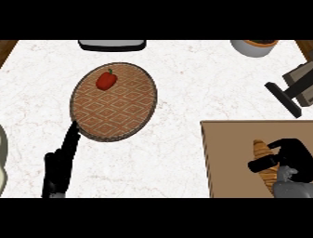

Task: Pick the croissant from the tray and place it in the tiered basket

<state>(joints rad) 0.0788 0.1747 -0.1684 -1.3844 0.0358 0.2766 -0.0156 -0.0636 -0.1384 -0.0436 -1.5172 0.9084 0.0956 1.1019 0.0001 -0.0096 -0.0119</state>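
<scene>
A white marbled desk (pixel 186 69) was seen carrying a flat brown wooden tray (pixel 227 158). Well left of the tray, a round woven wicker basket (pixel 118 111) was set as the drop-off. Over the tray's right part, the right robot hand (pixel 296 160) was clamped on the long golden croissant (pixel 260 148), presumably for lifting. Far left of the tray, the left robot hand (pixel 57 169) was held straight-fingered, at rest. A small red pepper (pixel 106 80) was seen in the basket.

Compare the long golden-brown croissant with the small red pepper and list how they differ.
Shape and colour: the long golden-brown croissant is stretched out; the small red pepper is compact, with a green stem.
Place: the croissant lies on the flat brown tray; the pepper lies in the round woven basket.
Contact: the black right hand curls round the croissant; no hand touches the pepper.
Both are foods.
</scene>
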